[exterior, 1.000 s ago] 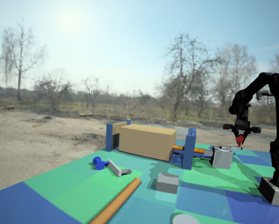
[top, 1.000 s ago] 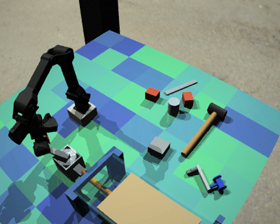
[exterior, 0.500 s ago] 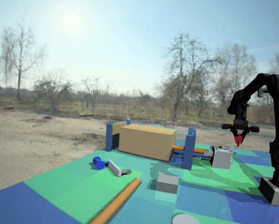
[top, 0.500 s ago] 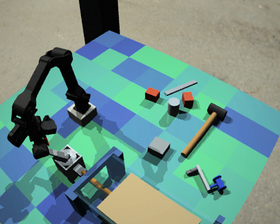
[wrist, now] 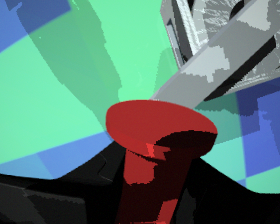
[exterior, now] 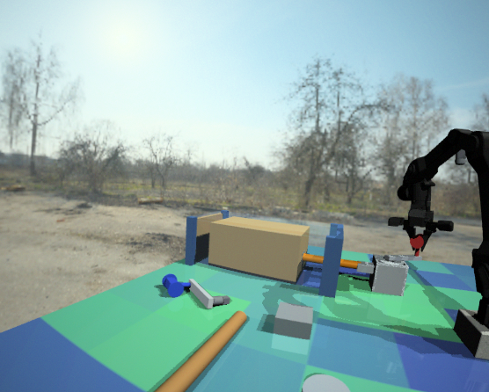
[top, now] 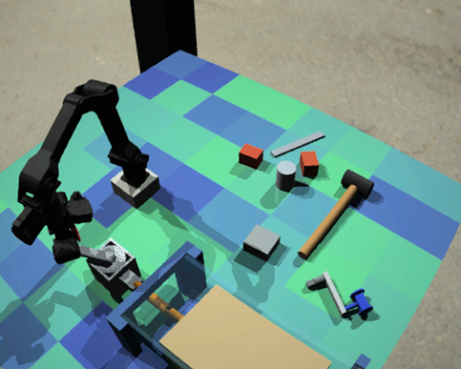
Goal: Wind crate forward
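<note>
The tan crate (top: 244, 338) (exterior: 255, 248) sits flat in the guard cubby. A gap shows between its front and the blue steel frame (top: 189, 259) (exterior: 332, 272). An orange strap (top: 156, 300) (exterior: 313, 258) runs through the frame to the grey winch (exterior: 389, 281) (top: 114, 275). The winch handle's grey arm (top: 93, 254) (wrist: 200, 75) lies level across the winch top, its hub over the hole; the key is hidden. My gripper (top: 76, 240) (exterior: 417, 247) (wrist: 146, 140) is shut on the handle's upright red grip, whose round cap (wrist: 155, 117) shows between the fingers.
A second crank with a blue knob (top: 361, 303) (exterior: 173, 286), a mallet (top: 328, 220) (exterior: 207, 352), a grey block (top: 260, 240) (exterior: 294, 318), a grey cylinder (top: 285, 177), two red blocks (top: 251, 156) (top: 309, 163) and a grey bar (top: 298, 144) lie on the bench.
</note>
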